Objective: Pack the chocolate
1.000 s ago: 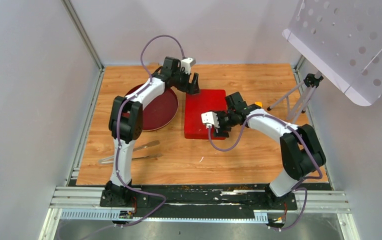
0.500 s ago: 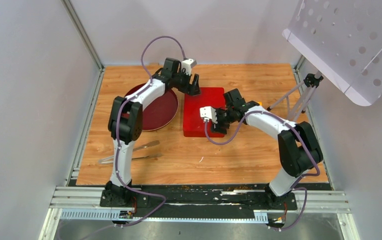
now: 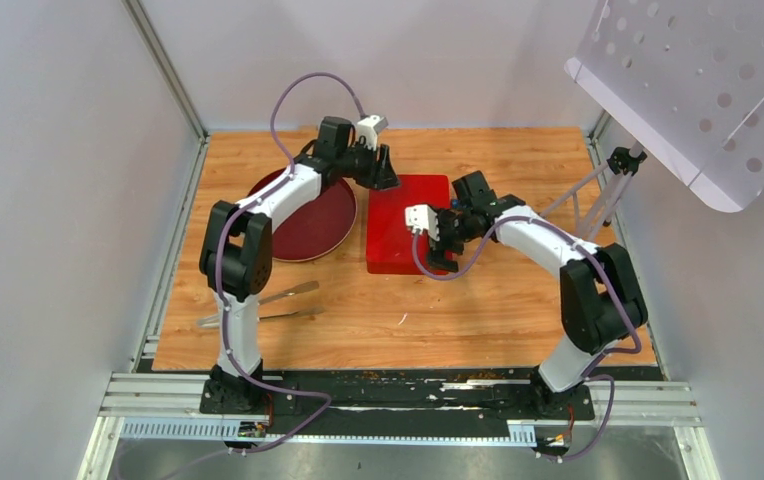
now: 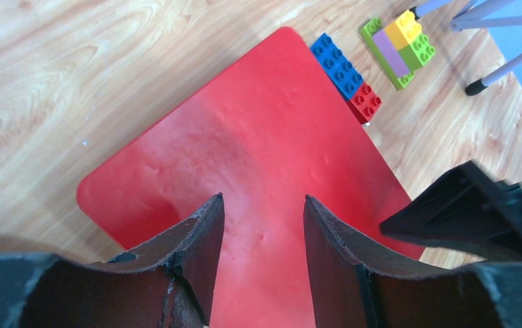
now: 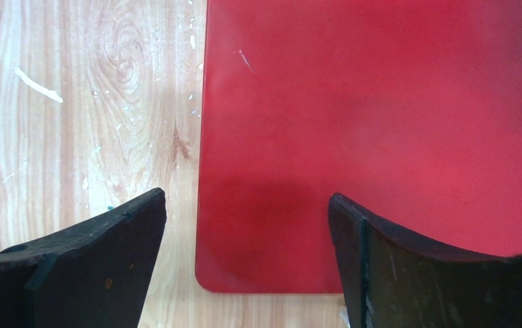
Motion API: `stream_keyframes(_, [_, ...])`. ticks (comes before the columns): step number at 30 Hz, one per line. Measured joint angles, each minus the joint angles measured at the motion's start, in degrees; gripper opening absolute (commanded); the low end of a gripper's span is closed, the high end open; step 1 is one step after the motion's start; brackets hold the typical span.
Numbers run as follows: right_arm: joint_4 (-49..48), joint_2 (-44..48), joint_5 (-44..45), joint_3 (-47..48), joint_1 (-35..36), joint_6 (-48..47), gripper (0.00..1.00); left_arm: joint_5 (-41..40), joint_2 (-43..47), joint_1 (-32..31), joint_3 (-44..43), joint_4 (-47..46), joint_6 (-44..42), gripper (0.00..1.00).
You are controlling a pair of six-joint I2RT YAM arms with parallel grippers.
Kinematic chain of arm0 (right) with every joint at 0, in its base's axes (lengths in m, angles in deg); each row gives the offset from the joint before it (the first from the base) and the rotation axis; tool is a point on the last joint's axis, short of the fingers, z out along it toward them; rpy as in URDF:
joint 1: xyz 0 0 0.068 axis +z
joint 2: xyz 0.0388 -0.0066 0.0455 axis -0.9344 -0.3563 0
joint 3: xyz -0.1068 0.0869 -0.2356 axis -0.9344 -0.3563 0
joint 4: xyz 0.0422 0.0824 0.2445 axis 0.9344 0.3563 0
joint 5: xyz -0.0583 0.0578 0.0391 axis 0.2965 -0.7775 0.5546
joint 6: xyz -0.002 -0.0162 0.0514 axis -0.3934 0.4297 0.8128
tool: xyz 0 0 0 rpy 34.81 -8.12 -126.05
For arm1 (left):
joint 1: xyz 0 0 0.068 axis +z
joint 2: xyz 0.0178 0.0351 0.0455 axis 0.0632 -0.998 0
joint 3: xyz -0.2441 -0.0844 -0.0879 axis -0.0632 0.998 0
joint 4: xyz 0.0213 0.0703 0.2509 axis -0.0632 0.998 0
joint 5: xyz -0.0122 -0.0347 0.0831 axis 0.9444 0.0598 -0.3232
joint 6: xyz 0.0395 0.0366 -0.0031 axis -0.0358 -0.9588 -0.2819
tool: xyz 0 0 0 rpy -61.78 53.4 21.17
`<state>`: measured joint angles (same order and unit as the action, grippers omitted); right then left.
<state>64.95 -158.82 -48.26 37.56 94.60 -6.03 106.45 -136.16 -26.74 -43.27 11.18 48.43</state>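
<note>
No chocolate shows in any view. A flat red box (image 3: 398, 225) lies shut in the middle of the wooden table. My left gripper (image 3: 386, 172) hangs over the box's far edge. In the left wrist view that gripper (image 4: 262, 198) is open, with only the red lid (image 4: 265, 123) under the gap. My right gripper (image 3: 438, 250) hovers at the box's near right part. In the right wrist view its jaws (image 5: 244, 195) stand wide open, straddling a corner of the box (image 5: 381, 102), empty.
A dark red round plate (image 3: 318, 225) sits left of the box, partly under the left arm. Metal tongs (image 3: 268, 305) lie at the near left. Toy blocks (image 4: 344, 65) lie beside the box's right edge. A tripod (image 3: 598, 190) and a perforated white panel (image 3: 698, 90) stand at the right.
The left jaws have narrowed over the lid's far edge. The right gripper has moved a little farther from the near edge and opened wider.
</note>
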Motion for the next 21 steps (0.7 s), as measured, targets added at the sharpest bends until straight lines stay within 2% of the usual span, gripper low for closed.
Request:
stream_keyframes(4, [7.56,1.68,-2.99,5.92,-2.64,-0.59,0.86,0.26,0.02,0.02,1.31,0.20,0.72,0.55])
stream_keyframes(6, [9.53,2.80,-5.14,9.33,-4.48,-0.13,0.73,0.24,-0.04,0.26,1.31,0.13,0.92,0.54])
stream_keyframes(7, [9.57,2.95,-6.36,11.10,-5.55,1.18,0.54,0.24,-0.07,0.35,1.31,-0.04,1.01,0.54])
stream_keyframes(9, [8.07,2.49,-8.22,14.08,-7.52,5.09,0.11,0.22,-0.24,0.63,1.16,-0.35,1.18,0.53])
stream_keyframes(10, [6.43,1.33,-9.27,16.37,-8.92,10.05,0.01,0.22,-0.48,0.76,1.01,-0.66,1.27,0.51])
stream_keyframes(11, [4.83,0.04,-9.75,18.03,-9.70,12.68,0.00,0.20,-0.76,0.87,0.81,-0.87,1.38,0.47])
stream_keyframes(14, [-5.46,-7.63,-11.26,24.17,-12.35,29.20,0.00,0.37,-1.99,1.29,-0.31,-1.14,2.23,0.31])
stream_keyframes(18, [-13.27,-14.08,-11.47,25.11,-14.03,40.85,0.00,0.09,-3.26,1.60,-1.11,-1.29,3.39,0.22])
stream_keyframes(21, [-18.18,-21.38,-10.08,26.43,-14.29,49.11,0.00,-2.56,-4.57,1.77,-1.11,-0.83,3.85,0.18])
